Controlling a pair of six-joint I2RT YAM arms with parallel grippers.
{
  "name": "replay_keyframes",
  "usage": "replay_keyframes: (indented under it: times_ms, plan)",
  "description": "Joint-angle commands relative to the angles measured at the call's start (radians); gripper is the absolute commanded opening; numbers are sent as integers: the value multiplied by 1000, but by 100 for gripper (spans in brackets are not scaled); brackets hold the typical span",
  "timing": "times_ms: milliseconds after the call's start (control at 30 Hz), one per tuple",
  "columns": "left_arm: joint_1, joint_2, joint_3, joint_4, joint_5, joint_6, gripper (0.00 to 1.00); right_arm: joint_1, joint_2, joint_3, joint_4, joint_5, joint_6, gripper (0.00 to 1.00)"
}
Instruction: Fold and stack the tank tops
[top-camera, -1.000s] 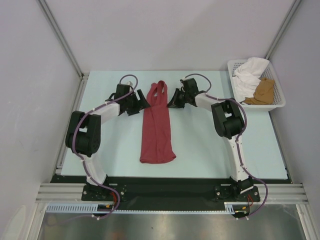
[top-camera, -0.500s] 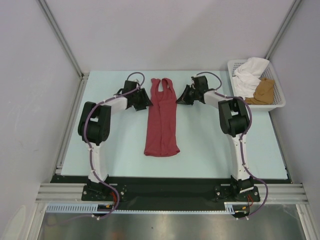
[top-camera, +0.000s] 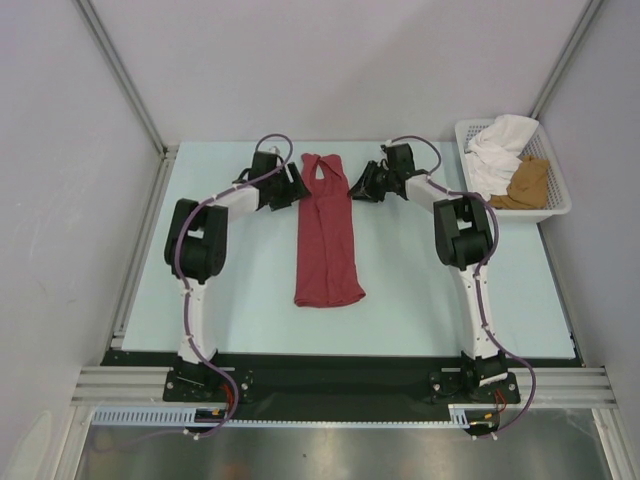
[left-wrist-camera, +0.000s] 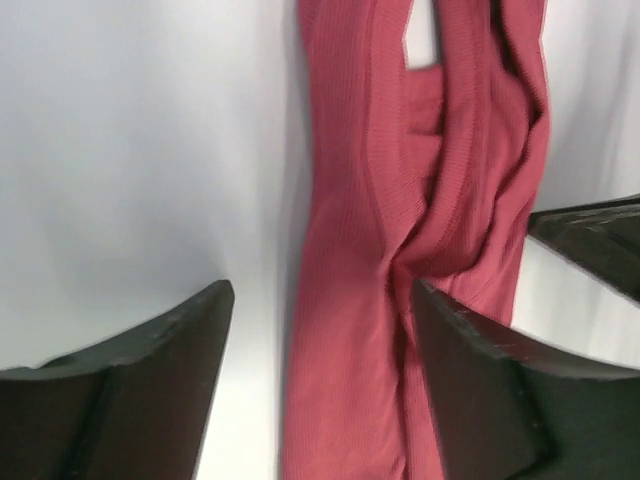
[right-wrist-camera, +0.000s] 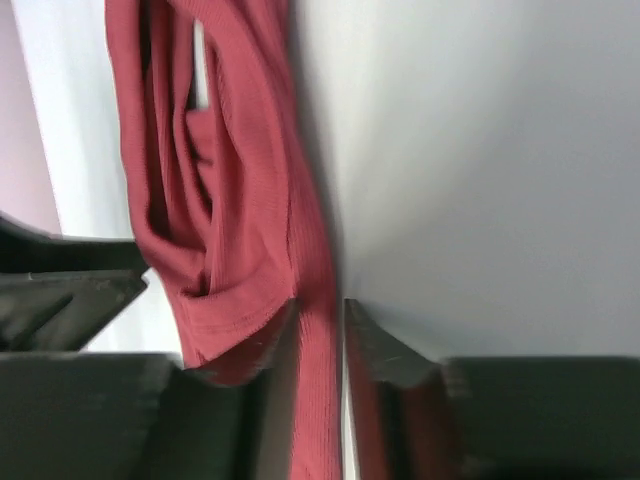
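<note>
The red tank top (top-camera: 328, 235) lies lengthwise on the table (top-camera: 230, 290), folded narrow with its straps at the far end, probably being pulled straight for the next fold. The right gripper (top-camera: 360, 186) has let go of its side edge, fingers slightly open, while the left gripper (top-camera: 292, 188) gapes wide over the other edge. Since a second ago both arms have reached farther and dragged the top away from their bases

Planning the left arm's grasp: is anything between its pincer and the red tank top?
Nothing visible does. The left pincer stands open astride the strap end of the dark red tank top; the white basket sits well off to the right.
</note>
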Motion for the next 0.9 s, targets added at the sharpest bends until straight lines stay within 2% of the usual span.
replay_keyframes:
  times_ms: [0,67,100,233,367,433,467,500,533,600,633,700,733,767,800,833,867]
  plan:
    - [3,-94,-89,39,-60,21,78,-20,-23,-12,-40,25,-40,36]
    - [2,-215,-183,116,-75,32,96,-20,-86,-81,-16,36,-54,45]
    - [2,-255,-273,127,-86,30,100,-20,-167,-177,35,33,-57,46]
    - [3,-471,-490,188,-169,-11,100,-5,-382,-431,115,41,-69,54]
    - [9,-668,-688,260,-126,-51,100,49,-621,-651,101,110,-152,54]
    - [5,-801,-795,286,-110,-57,100,95,-778,-755,60,246,-219,55]
    - [-8,-853,-835,288,-119,-59,100,163,-837,-793,48,292,-242,57]
    - [-20,-972,-911,288,-136,-56,100,200,-886,-822,23,414,-262,60]
    - [-32,-1030,-947,274,-174,-47,100,237,-979,-850,5,488,-288,64]
    - [-54,-1145,-1049,260,-187,-41,100,334,-1063,-941,-9,652,-300,68]
    - [-54,-1250,-1080,247,-189,-42,100,355,-1110,-980,0,685,-290,72]
    - [-54,-1361,-1169,236,-192,-45,100,360,-1230,-1107,78,691,-247,99]
    - [-51,-1410,-1198,231,-199,-59,100,357,-1258,-1151,109,714,-215,100]
    - [-49,-1517,-1231,208,-286,-97,100,353,-1276,-1189,135,736,-145,100]
    - [-46,-1565,-1283,169,-335,-150,100,334,-1304,-1247,179,649,-149,100]
    - [-40,-1625,-1310,155,-345,-165,100,302,-1306,-1258,211,578,-156,94]
    - [-31,-1716,-1340,192,-255,-139,100,288,-1301,-1261,204,514,-162,85]
